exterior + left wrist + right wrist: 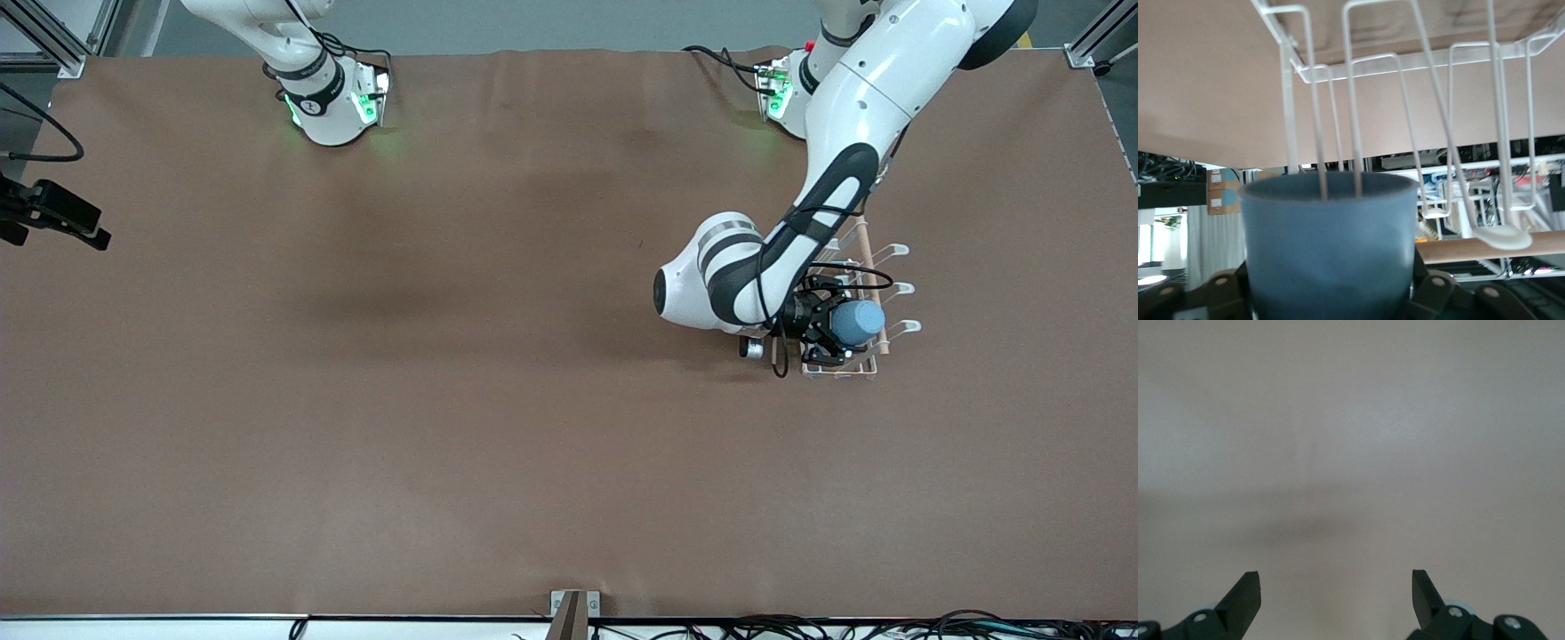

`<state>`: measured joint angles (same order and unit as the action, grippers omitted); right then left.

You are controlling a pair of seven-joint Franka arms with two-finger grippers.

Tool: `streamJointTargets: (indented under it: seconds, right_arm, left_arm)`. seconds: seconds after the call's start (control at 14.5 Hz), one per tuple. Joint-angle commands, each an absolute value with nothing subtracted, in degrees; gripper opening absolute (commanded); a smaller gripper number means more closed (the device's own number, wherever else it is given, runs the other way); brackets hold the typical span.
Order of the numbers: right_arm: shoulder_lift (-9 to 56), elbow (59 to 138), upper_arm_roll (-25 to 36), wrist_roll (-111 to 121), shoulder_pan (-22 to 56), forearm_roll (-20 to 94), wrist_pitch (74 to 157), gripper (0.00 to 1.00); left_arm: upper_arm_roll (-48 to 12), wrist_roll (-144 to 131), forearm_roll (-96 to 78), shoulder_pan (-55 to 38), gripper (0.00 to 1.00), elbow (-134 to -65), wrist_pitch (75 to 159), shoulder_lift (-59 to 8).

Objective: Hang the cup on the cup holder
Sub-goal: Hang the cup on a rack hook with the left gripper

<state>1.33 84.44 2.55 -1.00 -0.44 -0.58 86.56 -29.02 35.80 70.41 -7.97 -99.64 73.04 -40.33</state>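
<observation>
The blue-grey cup [859, 322] lies on its side in my left gripper [829, 334], which is opening round it at the cup holder [892, 289], a white wire rack toward the left arm's end of the table. In the left wrist view the cup [1331, 247] fills the lower middle, with the left gripper [1331, 303] round its base. A looped prong [1351, 120] of the rack [1405, 63] runs into the cup's mouth. The wooden rod [1545, 243] shows beside it. My right gripper [1336, 587] is open and empty over bare brown table; it is at the left edge of the front view.
The brown table cover [444, 400] spans the view. My right gripper [53, 216] juts in at the right arm's end of the table. A small bracket [573, 613] sits at the table edge nearest the front camera. The arm bases [333, 102] stand along the top.
</observation>
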Motion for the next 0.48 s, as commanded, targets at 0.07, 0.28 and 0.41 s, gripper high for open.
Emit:
streamJointTargets:
  seconds: [0.07,0.28,0.41]
  right_arm:
    - [1.41,84.02,2.46,-0.62,-0.61,-1.05,86.22,1.00]
    - [1.41,84.02,2.46,-0.62,-0.44,-1.05,86.22,1.00]
    - [1.41,84.02,2.46,-0.62,-0.44,-1.05,86.13,1.00]
  left_arm:
    - [-28.57,27.03,67.94,-7.65,1.00,-99.06,72.77,-37.19]
    - [-26.82,20.58,62.86,-7.47,1.00,-97.13,73.38,-33.68]
    - [-26.28,16.72,57.25,-7.21,1.00,-94.06,75.92,-30.69]
